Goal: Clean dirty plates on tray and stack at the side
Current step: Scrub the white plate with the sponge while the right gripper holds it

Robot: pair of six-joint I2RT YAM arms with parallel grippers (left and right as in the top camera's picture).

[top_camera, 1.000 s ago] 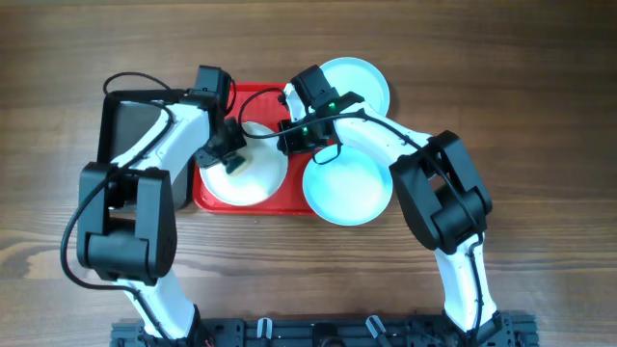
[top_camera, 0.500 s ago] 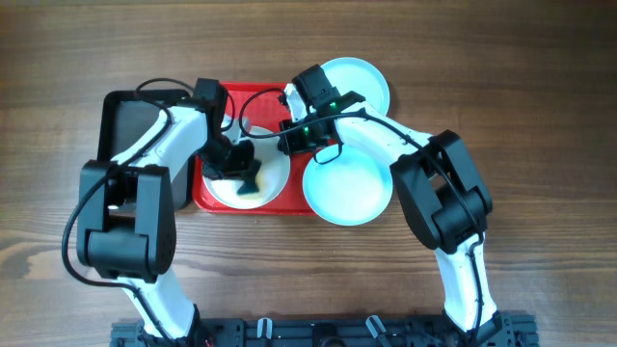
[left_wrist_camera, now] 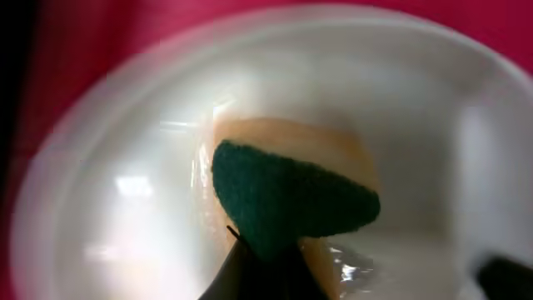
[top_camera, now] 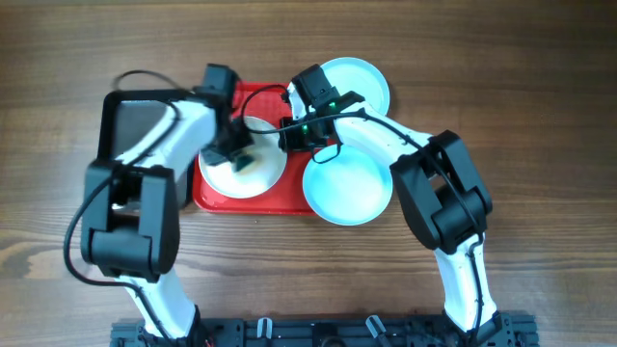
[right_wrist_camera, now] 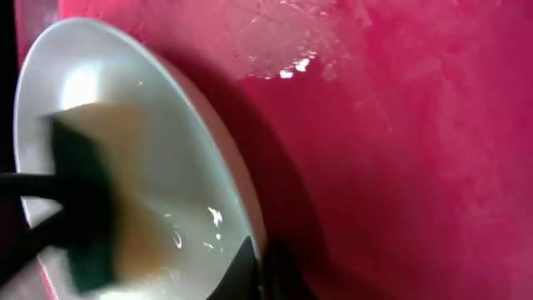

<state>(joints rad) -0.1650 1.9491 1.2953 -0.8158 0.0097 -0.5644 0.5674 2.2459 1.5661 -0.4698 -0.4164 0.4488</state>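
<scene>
The left gripper (top_camera: 237, 153) clenched the sponge (left_wrist_camera: 291, 204); the right gripper (right_wrist_camera: 261, 263) pinched the plate (left_wrist_camera: 125, 133) rim. Scrubbing probably wanted steady pressure, small circles.

overhead: straight down, far | left wrist: close, into plate (left_wrist_camera: 108, 208) | right wrist: close, plate edge, tray (right_wrist_camera: 375, 167) | shared: plate
</scene>
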